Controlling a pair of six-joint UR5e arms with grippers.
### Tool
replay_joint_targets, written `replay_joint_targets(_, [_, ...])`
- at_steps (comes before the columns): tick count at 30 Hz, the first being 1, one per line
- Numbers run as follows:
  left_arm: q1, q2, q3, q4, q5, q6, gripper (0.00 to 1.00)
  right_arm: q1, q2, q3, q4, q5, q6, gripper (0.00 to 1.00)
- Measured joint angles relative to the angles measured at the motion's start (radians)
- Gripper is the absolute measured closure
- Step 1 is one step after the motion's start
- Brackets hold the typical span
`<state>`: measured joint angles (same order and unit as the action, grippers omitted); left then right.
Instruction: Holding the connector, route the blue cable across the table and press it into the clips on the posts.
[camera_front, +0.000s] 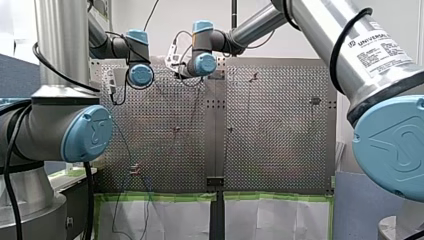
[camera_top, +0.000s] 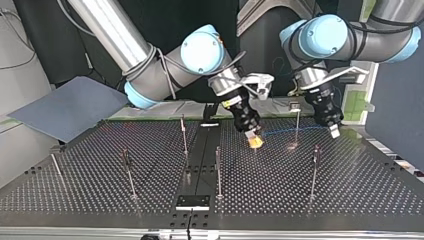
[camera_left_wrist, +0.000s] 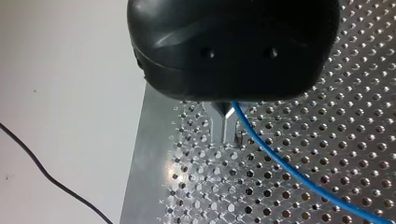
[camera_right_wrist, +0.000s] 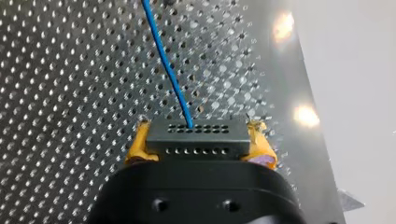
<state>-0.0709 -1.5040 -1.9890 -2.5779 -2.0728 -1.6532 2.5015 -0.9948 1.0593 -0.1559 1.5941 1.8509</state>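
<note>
In the right wrist view my right gripper (camera_right_wrist: 198, 133) has its yellow pads (camera_right_wrist: 137, 142) shut on a black connector (camera_right_wrist: 196, 145). The blue cable (camera_right_wrist: 166, 60) leaves the connector and runs ahead over the perforated table. The left wrist view shows my left gripper (camera_left_wrist: 228, 137) with its metal fingers shut on the blue cable (camera_left_wrist: 280, 163), which trails away beside them. In the top view the cable (camera_top: 295, 130) spans between my right gripper (camera_top: 255, 141) and my left gripper (camera_top: 334, 131), passing a thin post (camera_top: 297, 122).
Several thin posts stand on the table (camera_top: 100, 200), among them post (camera_top: 184, 135), post (camera_top: 218, 170) and post (camera_top: 314, 170). A black plate (camera_top: 192, 201) lies at the table's near edge in the top view. A grey-blue board (camera_top: 65, 107) leans at that view's left.
</note>
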Motion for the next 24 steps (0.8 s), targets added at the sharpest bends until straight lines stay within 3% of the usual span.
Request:
replay_joint_targets(14, [0.036,-0.047,0.051,0.003,0.025,-0.009,1.00,0.001,0.028,-0.115,0.010,-0.007,0.009,1.00])
replay_joint_targets(24, [0.057,-0.065,0.059,0.012,0.081,-0.014,1.00,0.008,0.066,-0.131,0.022,-0.014,0.009,1.00])
